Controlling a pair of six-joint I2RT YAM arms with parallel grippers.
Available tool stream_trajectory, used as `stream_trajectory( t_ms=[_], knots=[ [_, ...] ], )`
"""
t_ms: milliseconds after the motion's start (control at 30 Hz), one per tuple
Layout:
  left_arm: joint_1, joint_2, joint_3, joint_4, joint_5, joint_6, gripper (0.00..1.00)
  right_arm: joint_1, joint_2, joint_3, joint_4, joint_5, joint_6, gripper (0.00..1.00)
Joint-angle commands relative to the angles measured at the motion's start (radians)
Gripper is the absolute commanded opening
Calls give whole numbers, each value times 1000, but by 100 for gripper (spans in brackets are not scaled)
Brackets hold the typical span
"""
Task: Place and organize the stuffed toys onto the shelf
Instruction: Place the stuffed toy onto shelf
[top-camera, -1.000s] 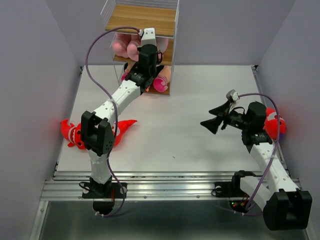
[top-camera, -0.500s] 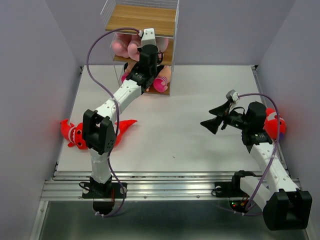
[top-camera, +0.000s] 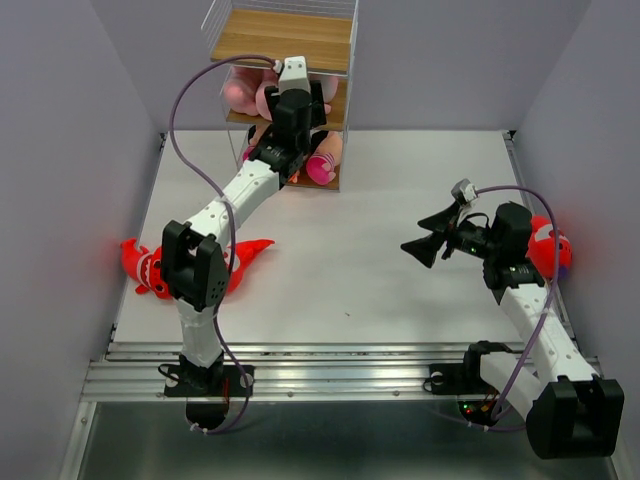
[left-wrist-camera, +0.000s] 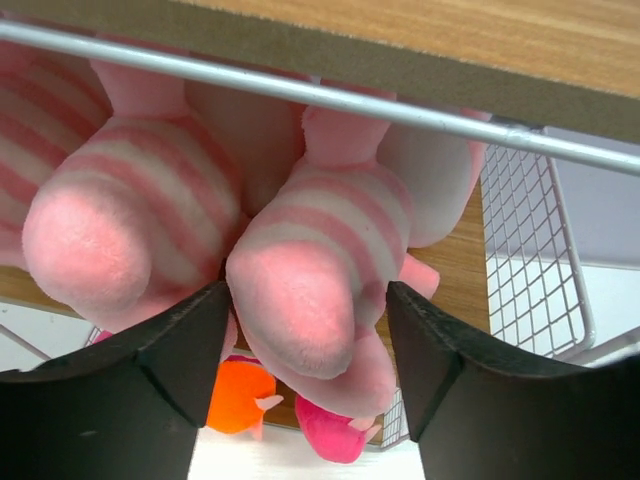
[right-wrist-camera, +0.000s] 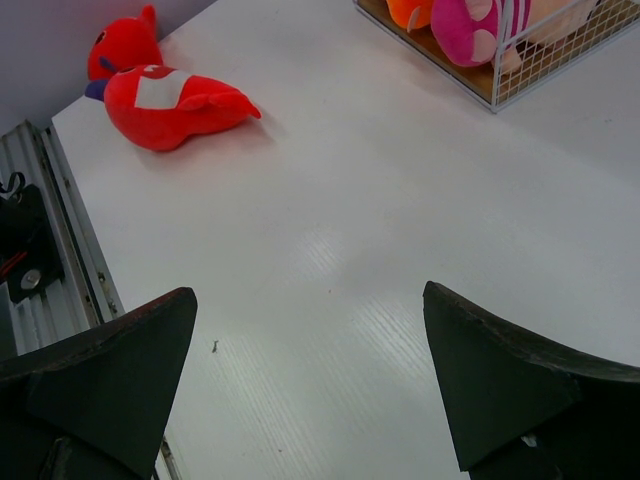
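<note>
Pink striped leg (left-wrist-camera: 305, 300) between left jaws

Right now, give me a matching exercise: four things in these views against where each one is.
1 left hand
2 right hand
3 red shark
4 orange toy

A lying on the table beside the left arm
B on the shelf's bottom board
C either side of a pink striped leg
D above bare table

Pairs: 1-C, 2-D, 3-A, 4-B
</note>
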Motion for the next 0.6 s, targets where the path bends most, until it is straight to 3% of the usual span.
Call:
stream_trajectory(
  t_ms=[0,200,567],
  knots=[
    [5,-121,-12,44,19,1,78,5,1,53,15,15,-16,100],
    [5,-186,-41,35,68,-18,92,5,4,54,12,15,-17,100],
    [5,-333,-159,9,165,-65,99,5,-1,59,-7,3,-75,100]
  ],
)
